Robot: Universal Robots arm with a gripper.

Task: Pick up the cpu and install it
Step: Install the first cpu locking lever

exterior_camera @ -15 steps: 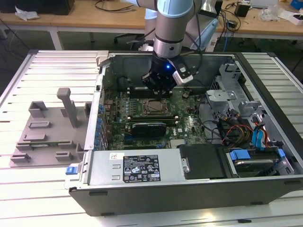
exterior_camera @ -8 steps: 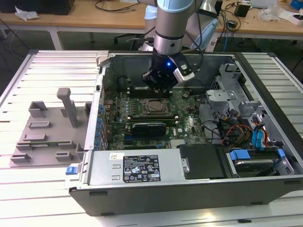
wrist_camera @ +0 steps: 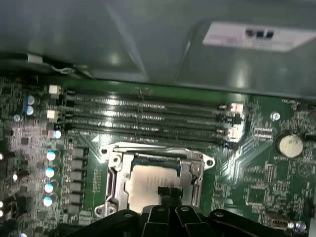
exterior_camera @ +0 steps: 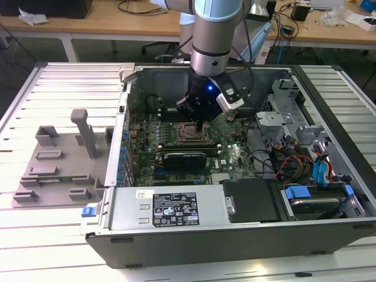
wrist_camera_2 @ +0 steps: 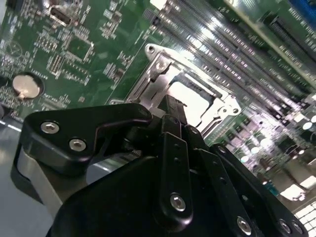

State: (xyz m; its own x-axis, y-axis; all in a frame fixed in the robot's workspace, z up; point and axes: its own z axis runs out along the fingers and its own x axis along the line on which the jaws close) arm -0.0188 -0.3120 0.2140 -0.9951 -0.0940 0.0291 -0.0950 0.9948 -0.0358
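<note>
In the exterior view the gripper (exterior_camera: 202, 120) hangs low inside the open computer case (exterior_camera: 329, 111), and its black fingertips hide only a small part of the socket (exterior_camera: 187, 134) beneath it, so the cpu can be made out from there. In both wrist views the gripper's own housing blocks the near edge of the cpu (wrist_camera: 150, 183), and the fingers (wrist_camera: 167, 195) appear drawn close together over that edge, though whether they touch it I cannot tell. The cpu is a flat square chip with a pale silver top, lying level inside the metal-edged socket frame (wrist_camera: 114, 170) on the green board (wrist_camera: 256, 182), beside the rows of memory slots (wrist_camera: 148, 116). The grey tray (exterior_camera: 59, 164) sits on the bench (exterior_camera: 59, 88), apart from the case.
</note>
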